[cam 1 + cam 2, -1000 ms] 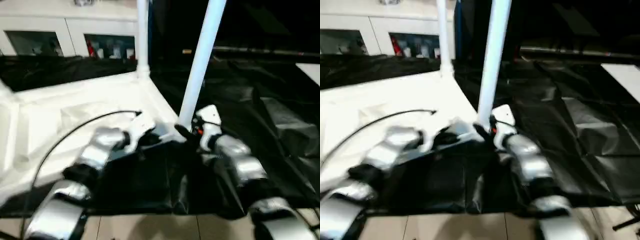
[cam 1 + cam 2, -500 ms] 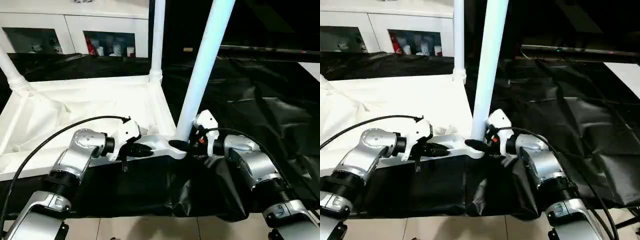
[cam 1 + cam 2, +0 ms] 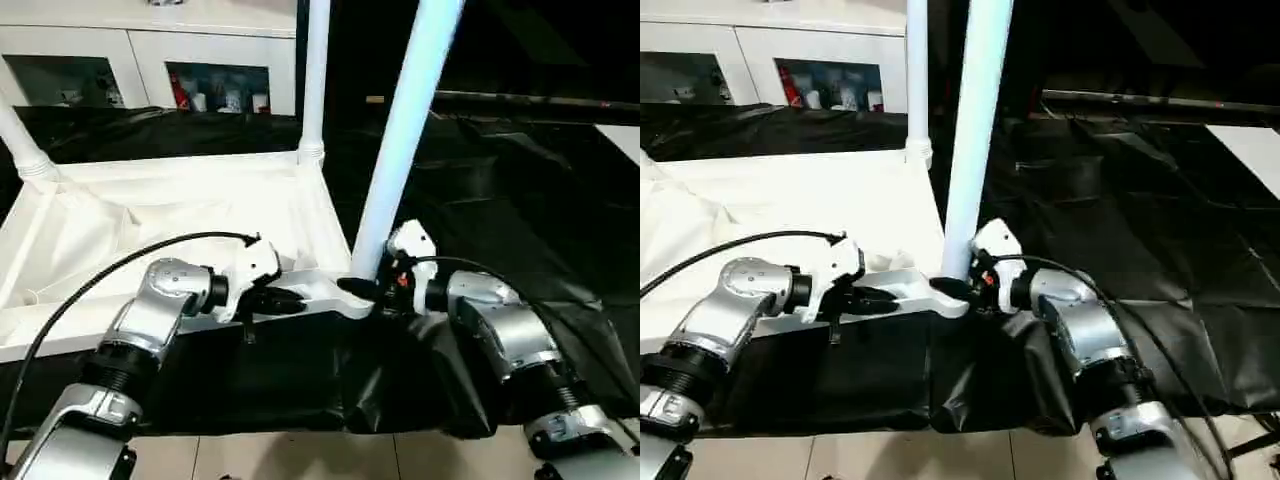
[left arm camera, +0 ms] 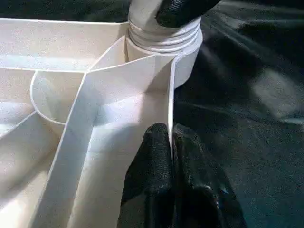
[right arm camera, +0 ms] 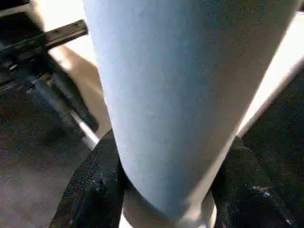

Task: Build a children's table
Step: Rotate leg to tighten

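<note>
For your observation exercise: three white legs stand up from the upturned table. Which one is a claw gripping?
The near-corner leg, closest to the robot: the right claw clasps its base. The other two legs stand untouched at far corners.

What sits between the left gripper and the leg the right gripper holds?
In the left eye view, the left gripper pinches the tabletop's near rim; only that white rim and the corner socket run to the leg.

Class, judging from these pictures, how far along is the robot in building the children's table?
Done: two legs stand in far corner sockets of the upturned table top. In hand: the right claw grips a third leg at the near corner while the left claw pinches the rim. Left: a fourth leg.
</note>
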